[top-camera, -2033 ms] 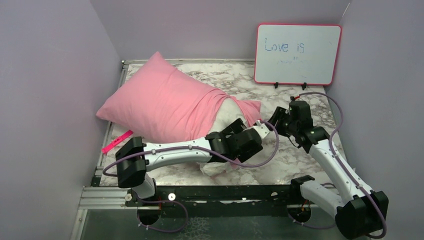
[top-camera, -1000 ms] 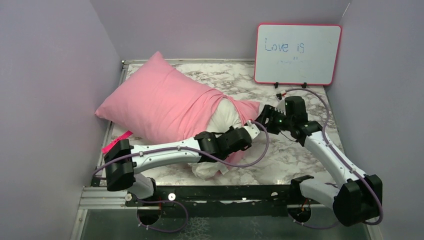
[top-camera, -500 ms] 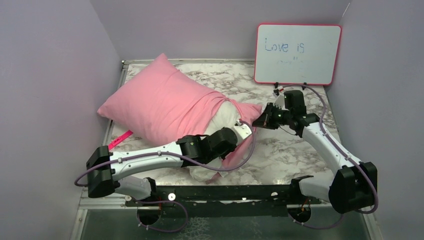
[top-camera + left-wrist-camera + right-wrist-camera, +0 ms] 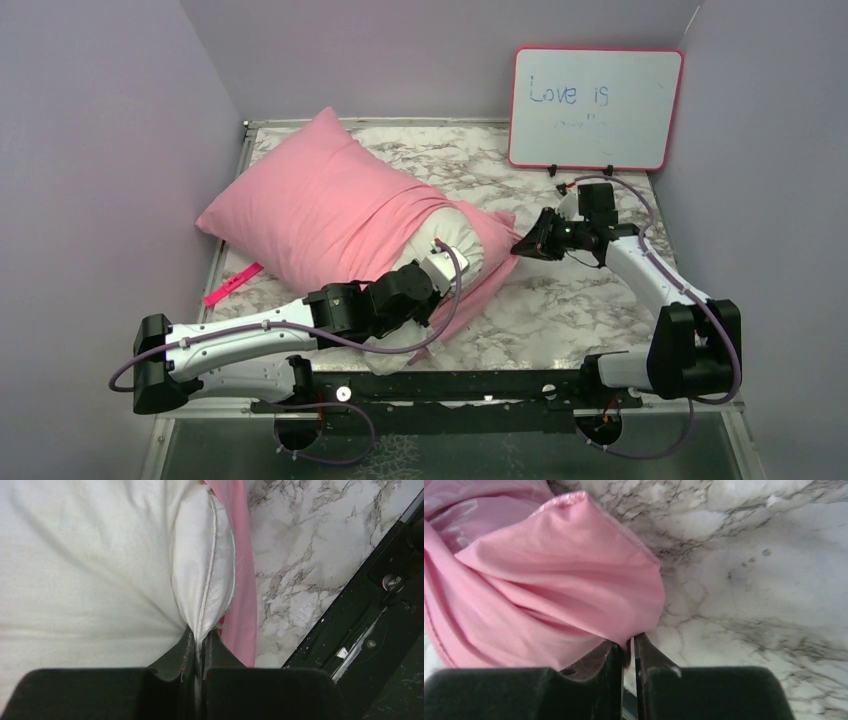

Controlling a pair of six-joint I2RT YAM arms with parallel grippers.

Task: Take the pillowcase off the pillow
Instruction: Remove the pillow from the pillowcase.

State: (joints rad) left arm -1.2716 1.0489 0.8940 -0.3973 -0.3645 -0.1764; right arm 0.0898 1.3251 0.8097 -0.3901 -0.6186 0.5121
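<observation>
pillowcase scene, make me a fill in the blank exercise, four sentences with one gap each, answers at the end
1. The pillowcase is pink; the pillow is ____.
2. The left gripper is shut on the ____'s seam.
3. The right gripper is shut on the ____'s edge.
4. The whiteboard reads "Love ____".
Missing words: white; pillow; pillowcase; is
</observation>
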